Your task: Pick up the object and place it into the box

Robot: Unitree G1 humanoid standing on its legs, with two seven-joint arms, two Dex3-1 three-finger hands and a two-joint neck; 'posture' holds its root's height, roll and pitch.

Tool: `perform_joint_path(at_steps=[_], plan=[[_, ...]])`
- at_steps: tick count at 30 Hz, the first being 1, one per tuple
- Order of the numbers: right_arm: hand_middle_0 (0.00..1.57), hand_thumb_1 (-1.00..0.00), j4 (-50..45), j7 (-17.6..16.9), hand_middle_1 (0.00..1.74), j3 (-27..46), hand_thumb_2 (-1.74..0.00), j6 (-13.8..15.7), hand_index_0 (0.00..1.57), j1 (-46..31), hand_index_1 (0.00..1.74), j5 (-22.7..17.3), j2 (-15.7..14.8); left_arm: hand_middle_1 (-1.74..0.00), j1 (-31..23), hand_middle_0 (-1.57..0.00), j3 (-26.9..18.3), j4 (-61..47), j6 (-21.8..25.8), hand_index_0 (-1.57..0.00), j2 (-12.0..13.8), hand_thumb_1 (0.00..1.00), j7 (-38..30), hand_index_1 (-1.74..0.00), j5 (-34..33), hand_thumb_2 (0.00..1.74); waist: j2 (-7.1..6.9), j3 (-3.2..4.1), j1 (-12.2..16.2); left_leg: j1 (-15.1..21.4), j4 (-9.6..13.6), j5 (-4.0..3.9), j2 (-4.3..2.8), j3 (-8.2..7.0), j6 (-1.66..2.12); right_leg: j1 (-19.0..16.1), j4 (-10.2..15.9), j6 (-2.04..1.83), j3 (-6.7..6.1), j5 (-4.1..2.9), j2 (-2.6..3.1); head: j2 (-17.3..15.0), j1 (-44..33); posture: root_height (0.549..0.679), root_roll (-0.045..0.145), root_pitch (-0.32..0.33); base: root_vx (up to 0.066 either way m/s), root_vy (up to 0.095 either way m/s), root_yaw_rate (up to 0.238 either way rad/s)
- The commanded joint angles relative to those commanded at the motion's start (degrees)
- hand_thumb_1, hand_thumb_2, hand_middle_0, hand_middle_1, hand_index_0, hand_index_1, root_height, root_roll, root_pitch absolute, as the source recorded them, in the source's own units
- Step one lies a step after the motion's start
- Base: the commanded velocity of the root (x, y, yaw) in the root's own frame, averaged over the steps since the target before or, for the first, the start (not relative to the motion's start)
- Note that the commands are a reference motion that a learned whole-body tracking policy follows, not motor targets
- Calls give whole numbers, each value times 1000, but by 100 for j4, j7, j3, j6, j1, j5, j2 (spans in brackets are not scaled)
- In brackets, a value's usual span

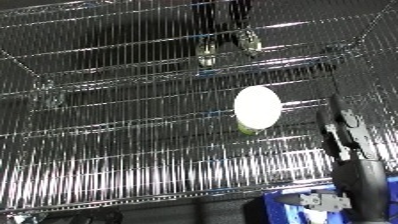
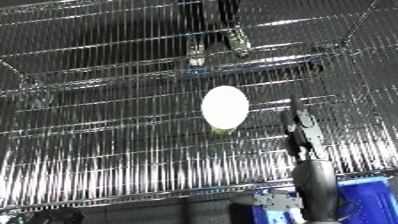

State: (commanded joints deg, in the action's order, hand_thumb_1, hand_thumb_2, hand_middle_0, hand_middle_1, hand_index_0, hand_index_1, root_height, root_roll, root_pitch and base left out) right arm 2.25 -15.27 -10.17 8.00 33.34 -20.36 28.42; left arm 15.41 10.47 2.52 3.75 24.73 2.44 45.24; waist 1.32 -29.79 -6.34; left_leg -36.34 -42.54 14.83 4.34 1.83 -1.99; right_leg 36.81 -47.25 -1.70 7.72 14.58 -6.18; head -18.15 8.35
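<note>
A small tub with a round white lid and green on its side lies on a wire shelf [image 1: 133,150], a little right of the middle. My right hand [image 2: 302,132] reaches up from the lower right with its black fingers held straight, so it is open. It stands just right of the object and a small gap separates them; nothing is in it. My left hand shows partly at the bottom left edge of both views.
A blue bin [image 2: 369,197] sits below the shelf's front edge at the lower right, partly behind my right forearm. The shelf's wire grid runs across the whole view, with a raised wire rim at the back.
</note>
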Motion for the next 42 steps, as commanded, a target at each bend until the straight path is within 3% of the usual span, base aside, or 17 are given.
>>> perform_joint_path(at_steps=[5, 15, 21, 26, 33, 42], plan=[[0, 0, 73, -64, 0, 13, 0, -26, 0, 72, 0, -32, 101, -1740, 19, -1570, 69, -42, -8, -1570, -15, 1000, -58, -1740, -34, 1740, 35, 0, 23, -368, -334, 108, -4, -35, -44, 408, -338, 23, -13, 62, 24, 298, 214, 620, 28, 166, 1, -1, -25], [0, 0, 290, -87, 0, 58, 0, 6, 0, 532, 0, -236, 400, -1740, 192, -1570, 159, -86, -6, -1570, 14, 1000, -170, -1740, 32, 1740, 169, 0, 20, -1177, -1117, 405, -10, -84, -141, 1270, -1129, 80, -102, 304, 53, 846, 461, 595, 21, 220, 2, 10, -35], [0, 0, 265, -37, 0, 82, 0, -41, 0, 689, 0, -233, 499, -1740, 211, -1570, 148, -182, -39, -1570, 43, 1000, -198, -1740, 78, 1740, 238, 0, 10, -1549, -1454, 548, -8, -103, -187, 1638, -1428, 121, -165, 424, 80, 1166, 583, 584, 19, 246, 22, 8, -16], [0, 0, 270, 13, 0, 32, 0, -115, 0, 876, 0, -204, 633, -1740, 195, -1570, 154, -257, -50, -1570, 94, 1000, -190, -1740, 138, 1740, 280, 0, -24, -1778, -1620, 590, -13, -105, -196, 1842, -1561, 144, -194, 467, 78, 1274, 610, 579, 18, 263, 24, 11, -6], [0, 0, 535, -1, 0, -126, 0, -280, 0, 1379, 0, -322, 786, -1740, 277, -1570, 215, -258, -99, -1570, 200, 1000, -181, -1740, 256, 1740, 318, 0, -120, -2040, -1791, 607, 27, -62, -187, 2051, -1668, 162, -196, 473, 84, 1272, 822, 574, 17, 279, 18, -7, 30], [0, 0, 1065, -18, 0, -369, 0, -273, 0, 2058, 0, -538, 857, -1740, 387, -1570, 328, -224, -38, -1570, 257, 1000, -149, -1740, 351, 1740, 368, 0, -214, -2208, -1803, 581, 62, -24, -202, 2195, -1687, 196, -181, 462, 111, 1331, 980, 572, 14, 298, -12, -2, 27]])
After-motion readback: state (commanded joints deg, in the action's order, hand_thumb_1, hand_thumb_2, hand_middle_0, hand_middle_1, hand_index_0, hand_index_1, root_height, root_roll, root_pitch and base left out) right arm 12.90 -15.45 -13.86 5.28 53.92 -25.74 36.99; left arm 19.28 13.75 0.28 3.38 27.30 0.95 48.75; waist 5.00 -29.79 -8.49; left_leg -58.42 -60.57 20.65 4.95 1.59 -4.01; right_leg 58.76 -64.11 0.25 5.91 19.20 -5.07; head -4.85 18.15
